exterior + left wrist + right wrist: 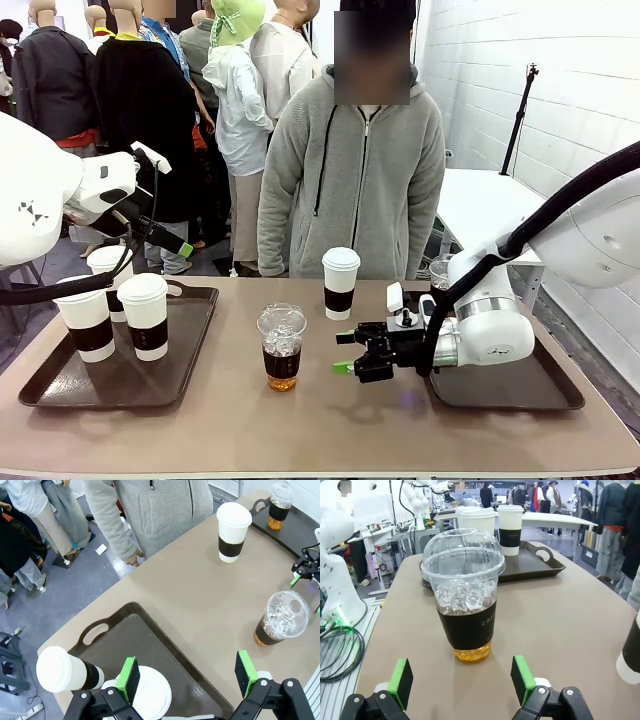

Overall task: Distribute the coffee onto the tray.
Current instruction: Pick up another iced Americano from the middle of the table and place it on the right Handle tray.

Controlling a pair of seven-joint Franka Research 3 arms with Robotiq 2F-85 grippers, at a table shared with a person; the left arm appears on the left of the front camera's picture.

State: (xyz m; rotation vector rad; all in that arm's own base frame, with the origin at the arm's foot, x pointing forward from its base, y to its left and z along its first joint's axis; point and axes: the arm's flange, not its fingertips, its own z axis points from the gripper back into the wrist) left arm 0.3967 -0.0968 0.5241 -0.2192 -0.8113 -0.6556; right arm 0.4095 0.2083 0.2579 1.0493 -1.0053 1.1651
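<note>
Right gripper stands wide open and empty, green pads low over the table. It is aimed at the iced cup, which stands upright on the bare table near the middle, just ahead of the fingertips and not yet between them.

Judged step: approach for pickup. The next move calls for a level advance until the pads flank the dark sleeve, then a gentle close. The thin clear plastic looks likely to flex, and the dome lid could lift.

Left gripper is likewise wide and empty, above the left tray, where three paper cups stand. The fourth paper cup stands on the table near the person. The second iced cup is on the right tray.

Trays: dark, rimmed, cut handles. Paper cups: matt white, flat lids, dark bands.
</note>
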